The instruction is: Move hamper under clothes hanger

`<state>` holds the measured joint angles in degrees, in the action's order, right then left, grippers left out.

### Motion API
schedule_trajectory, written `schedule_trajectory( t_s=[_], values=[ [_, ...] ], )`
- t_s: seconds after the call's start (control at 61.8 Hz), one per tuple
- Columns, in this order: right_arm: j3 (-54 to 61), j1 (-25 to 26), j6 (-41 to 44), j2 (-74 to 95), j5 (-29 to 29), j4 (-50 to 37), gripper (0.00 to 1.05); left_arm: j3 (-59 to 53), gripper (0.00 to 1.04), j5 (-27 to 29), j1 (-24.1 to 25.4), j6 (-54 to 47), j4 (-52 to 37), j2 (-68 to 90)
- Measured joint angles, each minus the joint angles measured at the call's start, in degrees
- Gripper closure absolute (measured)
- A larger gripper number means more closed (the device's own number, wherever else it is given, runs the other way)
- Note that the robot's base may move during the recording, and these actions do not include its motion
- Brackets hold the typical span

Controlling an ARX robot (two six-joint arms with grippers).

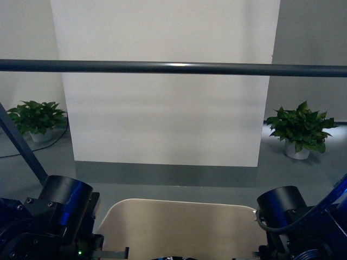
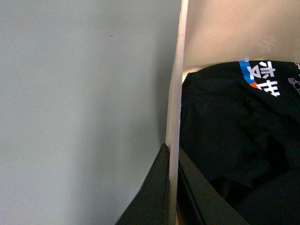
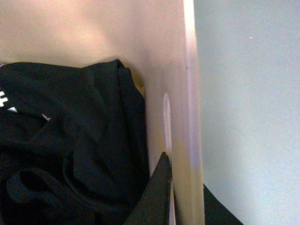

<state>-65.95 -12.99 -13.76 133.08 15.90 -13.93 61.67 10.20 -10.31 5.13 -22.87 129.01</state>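
The beige hamper (image 1: pixel 184 227) sits low in the front view between my two arms. The clothes hanger's dark grey bar (image 1: pixel 173 67) crosses the whole frame above it, and one angled leg (image 1: pixel 21 146) shows at the left. My left gripper (image 2: pixel 172 157) is shut on the hamper's side rim (image 2: pixel 177 84), one finger outside and one inside. My right gripper (image 3: pixel 185 180) is shut on the opposite rim (image 3: pixel 192 93), next to the handle slot (image 3: pixel 166 112). A black T-shirt (image 2: pixel 234 131) with a blue and white print lies inside the hamper; it also shows in the right wrist view (image 3: pixel 70 140).
A large white panel (image 1: pixel 162 108) stands behind the bar. Potted green plants stand on the grey floor at the far left (image 1: pixel 37 119) and far right (image 1: pixel 301 130). A black cable (image 1: pixel 32 149) runs on the floor at the left.
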Motion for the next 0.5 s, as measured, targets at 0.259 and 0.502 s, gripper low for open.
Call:
schedule_trajectory(
  t_s=[0.259, 0.502],
  values=[
    [0.07, -0.76, 0.00, 0.00, -0.61, 0.00, 1.02, 0.00, 1.01, 0.81, 0.74, -0.02, 0.00, 0.00],
    [0.07, -0.72, 0.00, 0.00, -0.42, 0.00, 1.02, -0.04, 1.01, 0.72, 0.72, 0.00, 0.00, 0.00]
  ],
)
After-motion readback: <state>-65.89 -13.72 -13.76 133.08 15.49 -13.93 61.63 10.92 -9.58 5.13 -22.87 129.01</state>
